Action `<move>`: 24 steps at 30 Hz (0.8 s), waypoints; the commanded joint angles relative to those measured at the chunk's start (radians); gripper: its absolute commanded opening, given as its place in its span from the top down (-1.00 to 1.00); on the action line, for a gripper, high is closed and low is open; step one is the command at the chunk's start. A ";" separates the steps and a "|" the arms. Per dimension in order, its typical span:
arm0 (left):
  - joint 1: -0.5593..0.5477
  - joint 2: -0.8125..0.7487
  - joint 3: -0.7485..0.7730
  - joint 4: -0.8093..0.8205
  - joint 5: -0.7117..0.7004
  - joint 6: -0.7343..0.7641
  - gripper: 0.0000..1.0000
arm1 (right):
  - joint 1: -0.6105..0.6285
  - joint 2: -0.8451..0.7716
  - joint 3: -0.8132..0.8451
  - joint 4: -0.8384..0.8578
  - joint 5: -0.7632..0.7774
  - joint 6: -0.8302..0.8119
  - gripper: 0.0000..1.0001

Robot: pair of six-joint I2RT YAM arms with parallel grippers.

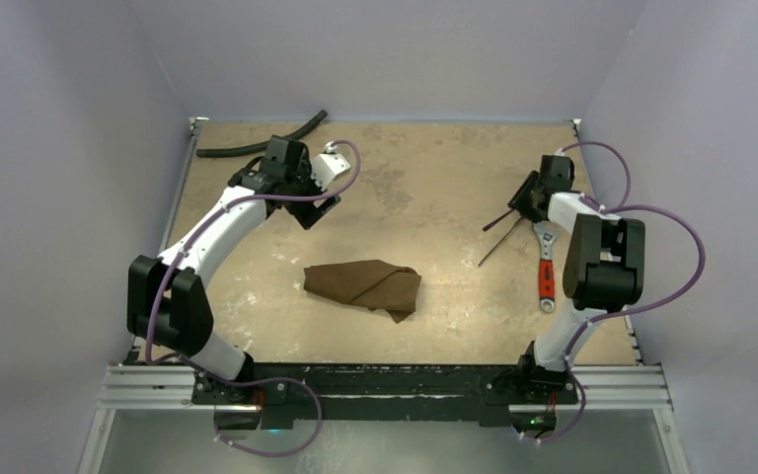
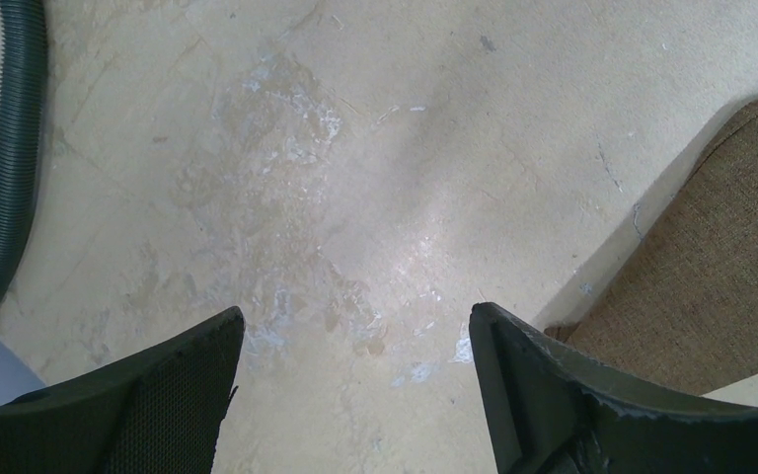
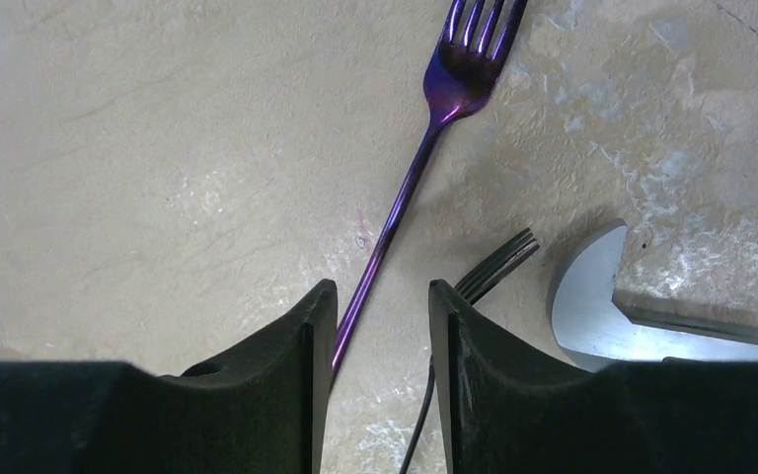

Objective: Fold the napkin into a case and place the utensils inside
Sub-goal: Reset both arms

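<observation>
The brown napkin (image 1: 365, 286) lies folded in the middle of the table; one edge of the napkin (image 2: 720, 267) shows at the right of the left wrist view. Two utensils lie by the right arm: a purple fork (image 3: 424, 148) and a darker fork (image 3: 498, 265), seen from above as thin dark utensils (image 1: 498, 245). My right gripper (image 3: 383, 291) hangs over their handles, its jaws apart, with both handles running into the gap and bare table between the fingers. My left gripper (image 2: 355, 321) stands wide open over bare table, up and left of the napkin, holding nothing.
A wrench with a red handle (image 1: 546, 269) lies just right of the utensils, its steel jaw (image 3: 602, 306) close to my right finger. A black ribbed hose (image 1: 262, 143) curves along the back left, the same hose (image 2: 10, 148) near my left gripper. Walls enclose the table.
</observation>
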 commanded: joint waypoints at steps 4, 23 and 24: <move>0.000 -0.038 -0.016 0.011 0.002 -0.001 -0.65 | 0.001 -0.112 0.004 -0.051 0.041 0.012 0.15; 0.000 -0.020 0.030 -0.014 -0.003 -0.010 -0.71 | 0.002 0.038 0.023 -0.115 0.171 0.110 0.31; 0.000 -0.019 0.034 -0.016 -0.002 -0.009 -0.71 | 0.002 0.046 0.028 -0.111 0.168 0.110 0.32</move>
